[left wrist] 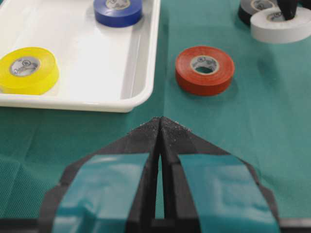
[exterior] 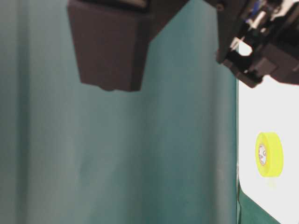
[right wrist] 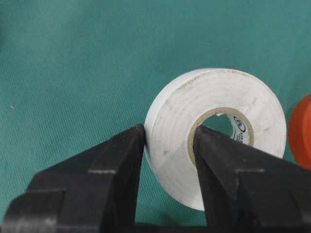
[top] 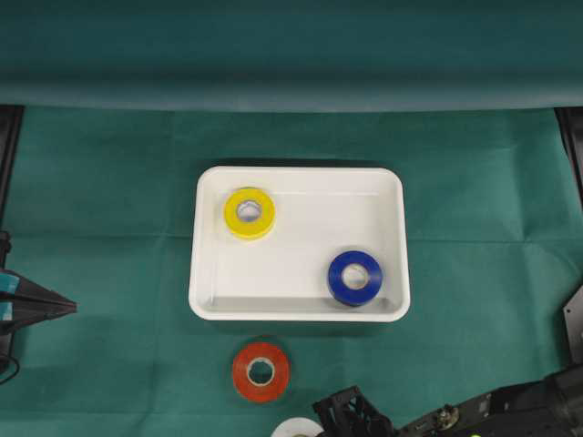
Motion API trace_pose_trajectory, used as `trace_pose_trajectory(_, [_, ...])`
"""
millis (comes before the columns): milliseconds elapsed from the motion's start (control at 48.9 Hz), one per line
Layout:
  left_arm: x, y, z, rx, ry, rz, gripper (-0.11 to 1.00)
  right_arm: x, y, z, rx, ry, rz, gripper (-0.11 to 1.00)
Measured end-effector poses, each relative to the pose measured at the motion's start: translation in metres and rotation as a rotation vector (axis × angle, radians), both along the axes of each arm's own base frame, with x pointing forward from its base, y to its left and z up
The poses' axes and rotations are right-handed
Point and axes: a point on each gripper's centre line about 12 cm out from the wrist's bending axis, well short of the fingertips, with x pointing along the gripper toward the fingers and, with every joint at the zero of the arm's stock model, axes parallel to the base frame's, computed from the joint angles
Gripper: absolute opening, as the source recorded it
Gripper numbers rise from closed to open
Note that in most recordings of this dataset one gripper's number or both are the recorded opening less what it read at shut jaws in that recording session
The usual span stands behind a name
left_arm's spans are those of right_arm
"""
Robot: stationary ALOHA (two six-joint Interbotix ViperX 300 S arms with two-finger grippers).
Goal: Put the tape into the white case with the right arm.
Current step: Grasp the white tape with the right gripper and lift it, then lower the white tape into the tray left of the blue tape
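The white case (top: 301, 175) lies mid-table with a yellow roll (top: 250, 212) and a blue roll (top: 355, 277) inside. A white tape roll (right wrist: 218, 102) is by the front edge, outside the case (left wrist: 141, 92). My right gripper (right wrist: 170, 133) is shut on its wall, one black finger inside the core hole and the other against the outer face. In the left wrist view this white roll (left wrist: 282, 24) is held up off the cloth. A red roll (top: 260, 371) lies on the cloth just in front of the case. My left gripper (left wrist: 160, 120) is shut and holds nothing, at the left edge (top: 71, 309).
A black roll (left wrist: 250, 9) sits right behind the white one. Green cloth covers the table, with a raised green backdrop (top: 291, 55) at the far side. The right arm's body (top: 510, 410) fills the front right corner.
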Motion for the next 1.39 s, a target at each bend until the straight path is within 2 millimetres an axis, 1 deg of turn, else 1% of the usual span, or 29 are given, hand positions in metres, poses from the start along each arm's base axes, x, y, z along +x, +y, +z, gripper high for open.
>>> trace_pose_trajectory(164, [0.0, 0.0, 0.0, 0.0, 0.0, 0.0, 0.0, -0.001, -0.001, -0.001, -0.005, 0.007, -0.003, 0.03])
trace_pose_trajectory(286, [0.0, 0.0, 0.0, 0.0, 0.0, 0.0, 0.0, 0.002, -0.011, -0.002, -0.02, 0.02, -0.03, 0.03])
trace_pose_trajectory(430, [0.0, 0.0, 0.0, 0.002, 0.0, 0.0, 0.0, 0.007, -0.039, -0.003, -0.041, 0.041, -0.098, 0.03])
trace_pose_trajectory(552, [0.0, 0.0, 0.0, 0.0, 0.0, 0.0, 0.0, 0.01, -0.06, 0.006, -0.052, 0.029, -0.143, 0.03])
trace_pose_trajectory(737, [0.0, 0.0, 0.0, 0.0, 0.0, 0.002, 0.0, 0.01, -0.089, 0.017, -0.114, 0.009, -0.174, 0.03])
trace_pose_trajectory(880, [0.0, 0.0, 0.0, 0.0, 0.0, 0.0, 0.0, 0.012, -0.118, 0.024, -0.164, -0.004, -0.213, 0.03])
trace_pose_trajectory(1064, [0.0, 0.0, 0.0, 0.0, 0.0, 0.0, 0.0, 0.01, -0.155, 0.02, -0.187, 0.013, -0.287, 0.03])
trace_pose_trajectory(1187, [0.0, 0.0, 0.0, 0.002, 0.0, 0.0, 0.0, 0.005, -0.181, 0.016, -0.187, 0.028, -0.348, 0.03])
trace_pose_trajectory(1269, [0.0, 0.0, 0.0, 0.0, 0.0, 0.0, 0.0, 0.003, -0.19, 0.015, -0.182, 0.027, -0.367, 0.03])
trace_pose_trajectory(1391, [0.0, 0.0, 0.001, 0.0, -0.002, 0.0, 0.0, 0.004, -0.193, 0.015, -0.173, 0.015, -0.369, 0.03])
